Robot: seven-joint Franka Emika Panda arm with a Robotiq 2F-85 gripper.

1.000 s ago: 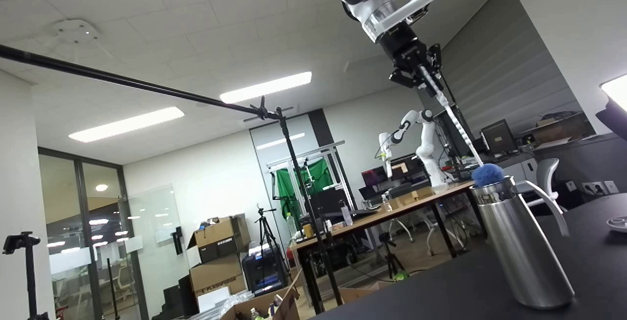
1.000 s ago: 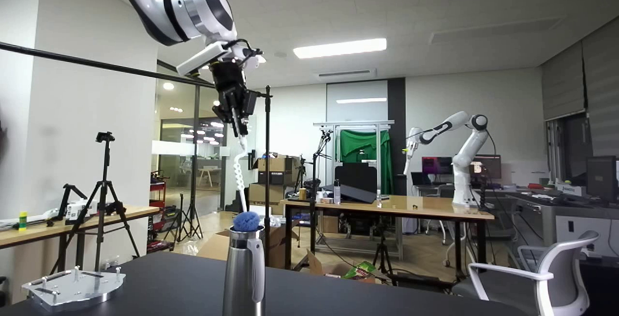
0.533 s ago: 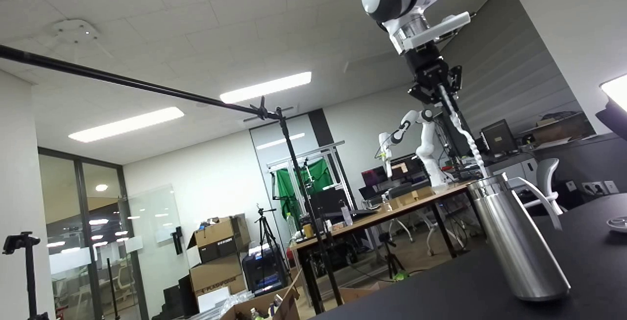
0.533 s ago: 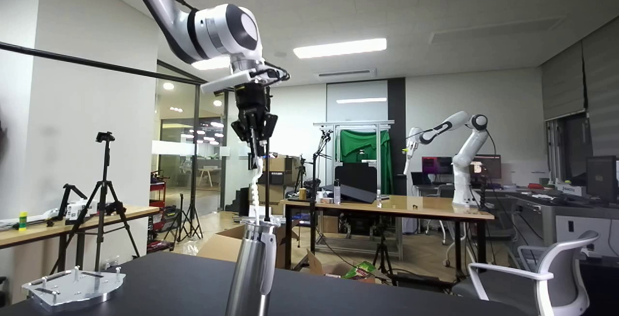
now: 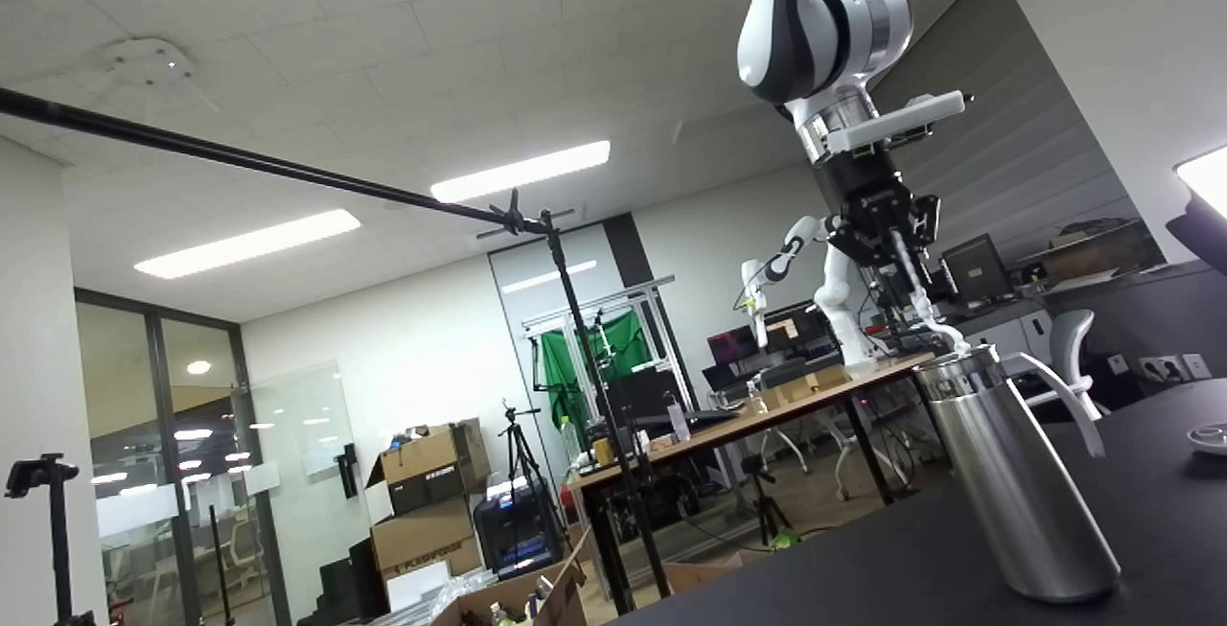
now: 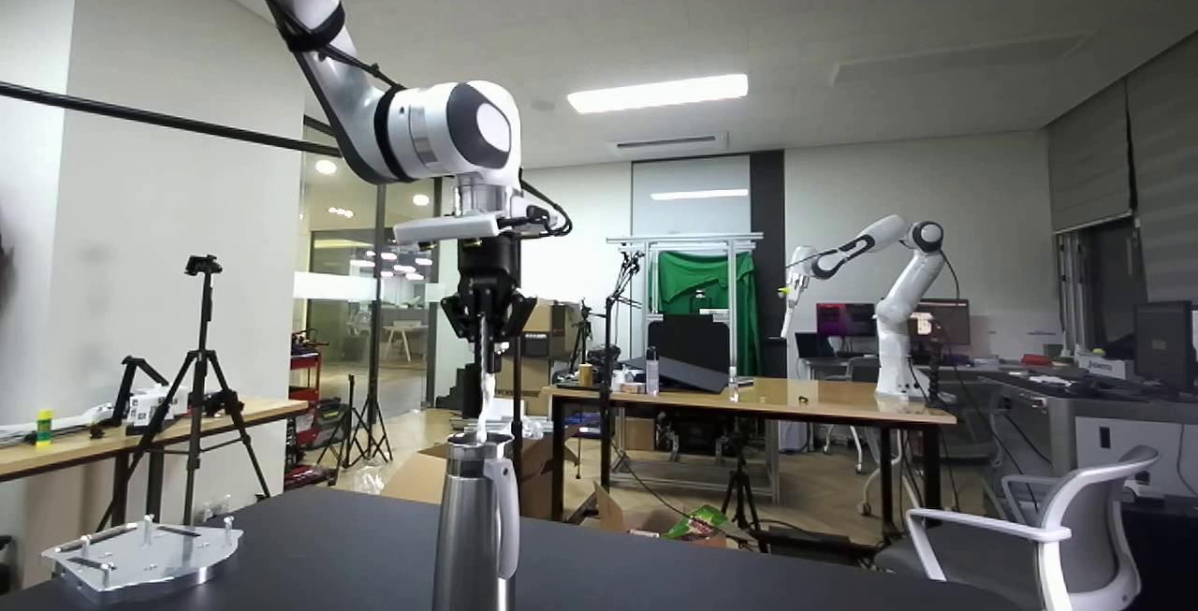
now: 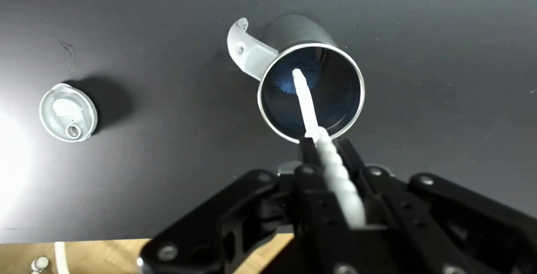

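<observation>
The gripper (image 7: pixel 326 148) holds a brush (image 7: pixel 306 104) by its white, twisted shaft, the jaws narrow and pressed in on either side of it. From that grip, in the wrist view, the shaft runs toward eleven o'clock into the mouth of a steel flask (image 5: pixel 1026 492), and the blue brush head (image 7: pixel 288 84) shows below the rim at the mouth's eleven o'clock side. Both exterior views show a bend in the shaft between grip and rim; I cannot tell whether it is moulded so or flexing.

Both also put the gripper roughly in line with the flask, and to work the brush well I would use that line: press and lift straight along it in short strokes, easing off if the bend grows. Sideways load is the likely trouble: no hand or clamp shows on the flask, so a leaning shaft could tip or slide it, and the thin shaft may turn in the jaws.

The flask stands on a black table (image 5: pixel 911 583), its grey handle (image 7: pixel 249 58) at ten o'clock of the mouth in the wrist view. A lid (image 7: pixel 69 112) lies well apart from it at nine o'clock, and an exterior view shows a clear plate (image 6: pixel 154 560) on the table, also at nine o'clock of the flask.
</observation>
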